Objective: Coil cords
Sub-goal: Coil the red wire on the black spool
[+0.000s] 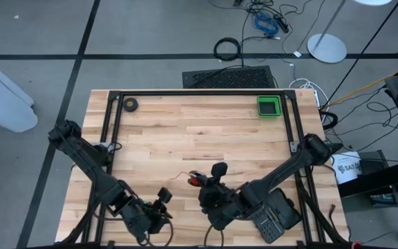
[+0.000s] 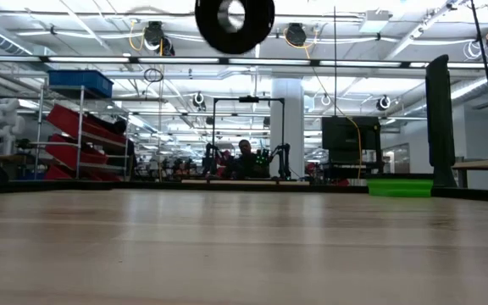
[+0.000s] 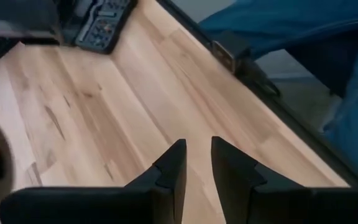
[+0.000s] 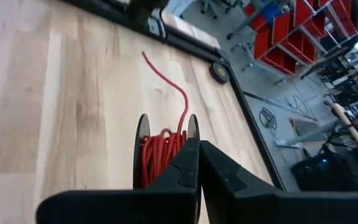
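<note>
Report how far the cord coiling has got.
Mostly wound: red cord sits in turns on a small dark spool. In hand: the right gripper, shut, holds that spool by one flange above the table. Left: a loose red tail sticks out above the wood, unwound. The left gripper, slightly apart, holds nothing. Green tray looks empty.

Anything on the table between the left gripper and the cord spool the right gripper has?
Nothing visible. The right gripper is shut on the spool of red cord well above the table. The left gripper sits apart from it, jaws slightly parted and empty, with only bare wood between them.
</note>
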Tool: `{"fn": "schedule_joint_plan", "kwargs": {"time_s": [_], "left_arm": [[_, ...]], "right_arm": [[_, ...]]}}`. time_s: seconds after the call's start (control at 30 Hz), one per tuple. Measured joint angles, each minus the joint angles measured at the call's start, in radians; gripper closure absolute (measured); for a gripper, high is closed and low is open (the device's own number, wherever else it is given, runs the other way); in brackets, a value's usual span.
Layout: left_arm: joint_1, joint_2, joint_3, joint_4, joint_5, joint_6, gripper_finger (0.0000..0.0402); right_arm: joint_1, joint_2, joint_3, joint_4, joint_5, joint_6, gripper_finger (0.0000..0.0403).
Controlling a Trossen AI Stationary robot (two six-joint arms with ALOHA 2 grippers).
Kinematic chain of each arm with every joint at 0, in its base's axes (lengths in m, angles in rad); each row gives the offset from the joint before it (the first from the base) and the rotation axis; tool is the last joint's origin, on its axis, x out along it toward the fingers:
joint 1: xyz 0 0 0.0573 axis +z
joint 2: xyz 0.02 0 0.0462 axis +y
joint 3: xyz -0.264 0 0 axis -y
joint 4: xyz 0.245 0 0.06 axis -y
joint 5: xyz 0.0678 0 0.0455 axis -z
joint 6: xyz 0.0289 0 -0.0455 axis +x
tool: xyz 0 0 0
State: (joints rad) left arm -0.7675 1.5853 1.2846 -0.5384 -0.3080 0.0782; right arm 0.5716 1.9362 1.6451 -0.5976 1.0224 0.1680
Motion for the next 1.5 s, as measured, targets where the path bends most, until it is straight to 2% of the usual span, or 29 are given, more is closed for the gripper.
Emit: {"fn": "schedule_joint_plan", "kwargs": {"time_s": [0.17,0.27,0.47,0.63,1.07,1.5], "left_arm": [[-0.038,-0.052,0.000,-0.060,-0.010,-0.077,0.0320],[-0.058,-0.093,0.000,-0.063,-0.035,-0.118,0.0320],[-0.099,-0.139,0.000,-0.063,-0.118,-0.126,0.0320],[-0.120,-0.142,0.000,-0.064,-0.144,-0.126,0.0320],[-0.123,-0.142,0.000,-0.063,-0.148,-0.126,0.0320],[-0.123,-0.142,0.000,-0.063,-0.148,-0.129,0.0320]], "right_arm": [[-0.016,0.068,0.000,-0.017,0.004,0.004,0.0403],[-0.023,0.113,0.000,-0.016,0.056,0.003,0.0403],[-0.029,0.194,0.000,0.002,0.188,-0.087,0.0403],[-0.029,0.250,0.000,0.037,0.212,-0.203,0.0403],[-0.037,0.350,0.000,0.056,0.196,-0.394,0.0403],[-0.089,0.355,0.000,0.056,0.009,-0.368,0.0401]]}}
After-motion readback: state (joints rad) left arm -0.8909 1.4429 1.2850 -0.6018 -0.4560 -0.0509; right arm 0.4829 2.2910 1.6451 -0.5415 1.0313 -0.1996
